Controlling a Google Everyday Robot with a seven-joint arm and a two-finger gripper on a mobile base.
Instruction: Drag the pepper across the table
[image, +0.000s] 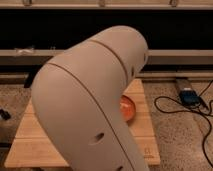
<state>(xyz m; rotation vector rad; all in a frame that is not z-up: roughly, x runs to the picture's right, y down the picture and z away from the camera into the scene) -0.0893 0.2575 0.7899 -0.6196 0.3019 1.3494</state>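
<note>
The big pale arm (85, 105) fills the middle and covers most of the table (27, 137). An orange bowl (129, 108) peeks out on the table right beside the arm. The gripper and the pepper are both hidden, so I cannot tell where they are.

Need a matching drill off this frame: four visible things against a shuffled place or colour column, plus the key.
Things:
1. robot arm
2. bowl
3. table
4. blue box

Place or colour:
a. on the floor beside the table, with black cables
b. orange, peeking out from behind the arm
c. beige, fills the middle of the view
d. light wood planks

Pairs: 1-c, 2-b, 3-d, 4-a.

The gripper and the pepper are not in view.
</note>
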